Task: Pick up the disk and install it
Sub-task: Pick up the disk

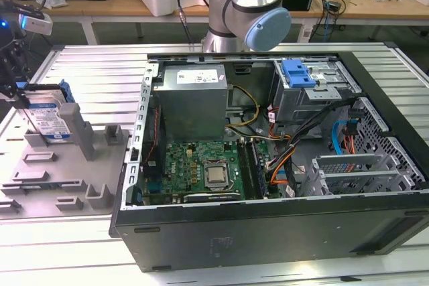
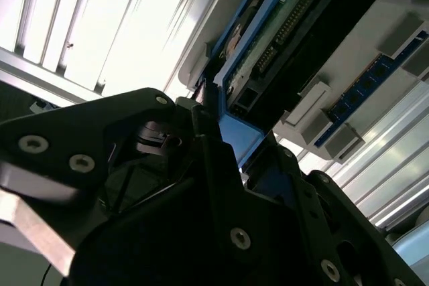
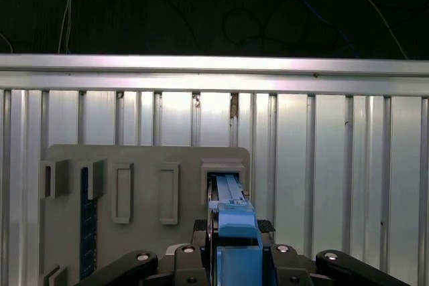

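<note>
The disk (image 1: 48, 115), a silver drive with a blue-and-white label and a blue carrier rail, stands on edge at the far end of the grey holder block (image 1: 64, 165), at the exterior view's left. My gripper (image 1: 18, 93) is at the disk's outer edge. In the first wrist view the blue carrier (image 3: 234, 222) sits between my black fingers, gripper (image 3: 233, 231) shut on it, its far end at a holder slot (image 3: 224, 169). The second wrist view shows the disk's circuit-board side (image 2: 288, 28) running out from the gripper (image 2: 218, 122).
An open computer case (image 1: 268, 232) lies at the centre and right, with motherboard, power supply and cables. A metal drive bay with a blue latch (image 1: 298, 72) is at its far right corner. The arm's base (image 1: 244, 5) rises behind the case. The ribbed aluminium table (image 1: 94, 65) surrounds everything.
</note>
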